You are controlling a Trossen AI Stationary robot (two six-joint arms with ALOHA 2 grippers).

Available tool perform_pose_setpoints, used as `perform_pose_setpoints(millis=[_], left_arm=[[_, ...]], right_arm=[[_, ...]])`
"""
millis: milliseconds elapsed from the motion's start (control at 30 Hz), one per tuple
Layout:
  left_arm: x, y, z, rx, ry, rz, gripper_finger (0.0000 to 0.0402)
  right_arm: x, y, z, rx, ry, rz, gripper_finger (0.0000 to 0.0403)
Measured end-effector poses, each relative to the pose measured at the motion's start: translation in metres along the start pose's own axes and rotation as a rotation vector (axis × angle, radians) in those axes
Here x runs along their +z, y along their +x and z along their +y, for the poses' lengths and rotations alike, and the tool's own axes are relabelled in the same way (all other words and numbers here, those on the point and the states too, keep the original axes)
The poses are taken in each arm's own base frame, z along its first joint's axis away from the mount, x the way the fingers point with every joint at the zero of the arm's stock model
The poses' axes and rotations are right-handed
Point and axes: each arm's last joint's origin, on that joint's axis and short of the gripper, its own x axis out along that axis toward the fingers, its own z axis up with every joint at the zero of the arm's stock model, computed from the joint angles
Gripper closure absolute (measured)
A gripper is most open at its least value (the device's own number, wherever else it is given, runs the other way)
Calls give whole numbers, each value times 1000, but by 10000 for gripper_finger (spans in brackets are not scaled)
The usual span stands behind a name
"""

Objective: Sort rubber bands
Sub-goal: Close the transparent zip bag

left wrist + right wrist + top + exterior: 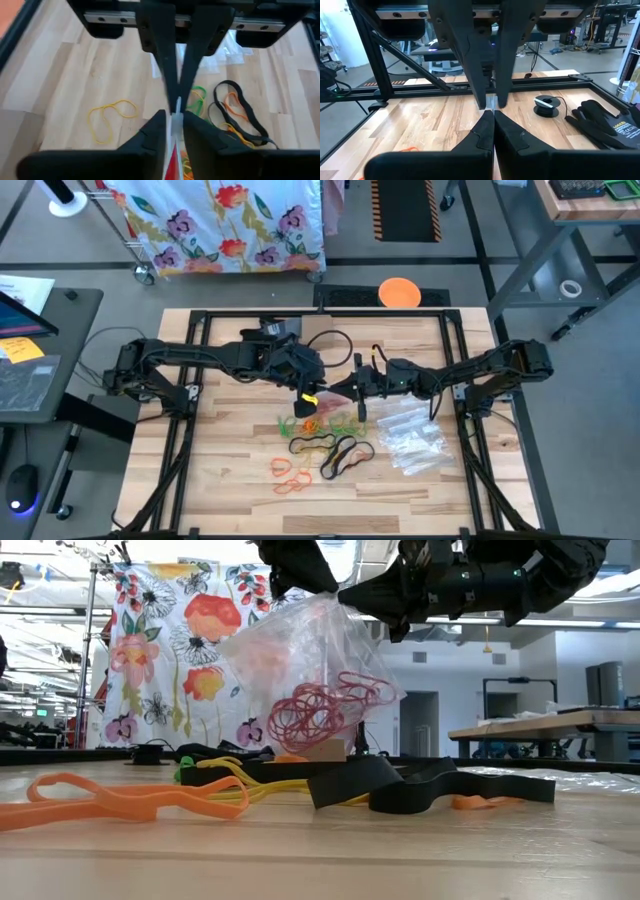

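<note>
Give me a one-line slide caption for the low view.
The right gripper holds a clear bag of red rubber bands above orange, yellow and black bands on the table.

The rubber bands (320,448) on the pale, light-brown wooden table (230,470) come in several colours — orange loops (130,802) nearest the low camera, yellow ones (107,117), green ones (198,94) and wide black ones (430,788). A clear plastic bag (310,670) holds a cluster of red bands (325,710), and more clear bags (412,438) lie on the wood. Behind hangs a white cloth (225,220) printed with red, purple and yellow flowers — near it, an orange disc (399,292).
</note>
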Motion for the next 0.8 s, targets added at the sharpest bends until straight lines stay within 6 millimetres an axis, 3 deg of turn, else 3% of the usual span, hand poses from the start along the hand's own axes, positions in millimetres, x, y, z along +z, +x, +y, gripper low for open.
perform_pose_setpoints(millis=[233, 800], left_arm=[[1, 0, 0, 17, -12, -10, 299], [-3, 9, -4, -44, -32, 30, 295]], right_arm=[[0, 0, 0, 3, 0, 3, 403], [-1, 0, 0, 6, 1, 9, 403]])
